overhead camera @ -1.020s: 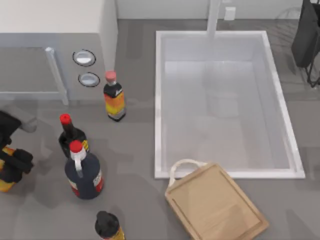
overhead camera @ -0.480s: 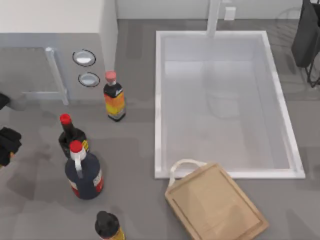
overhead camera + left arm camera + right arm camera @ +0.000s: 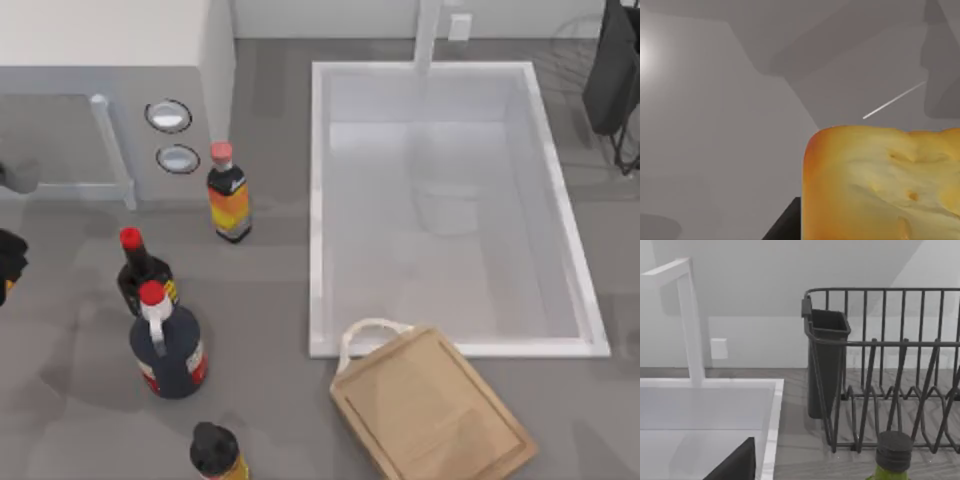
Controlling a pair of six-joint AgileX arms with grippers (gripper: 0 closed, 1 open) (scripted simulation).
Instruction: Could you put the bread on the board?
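Top view puts my left arm's jaws (image 3: 8, 262) at the far left edge of the grey bench (image 3: 270, 300), a dark shape mostly cut off by the frame. Left wrist view gives the close look: the blocky golden-yellow bread chunk with orange-brown toasted edges and tiny holes (image 3: 885, 185) sits right at those jaws, a dark finger (image 3: 785, 225) touching its lower side, with bare grey surface behind it; the hold looks closed on the bread, though the second finger cannot be seen. Well away from these jaws, toward the right and near edge of the bench, lies the light tan rectangular wooden cutting board with rounded corners and a whitish loop handle (image 3: 430, 410), turned at an angle, its handle touching the rim of the white rectangular sink (image 3: 315, 200). Between the jaws and the board stand a red-capped dark bottle (image 3: 168, 345), a second one just behind it (image 3: 140, 272), an orange-labelled bottle (image 3: 229, 197) farther back, and a black-capped bottle (image 3: 215, 452) nearest the front. Right wrist view faces a dark wire dish rack (image 3: 890, 370), a white tap (image 3: 690, 315) and a green bottle's dark cap (image 3: 894, 450); whether the right jaws are wide or narrow I cannot tell.
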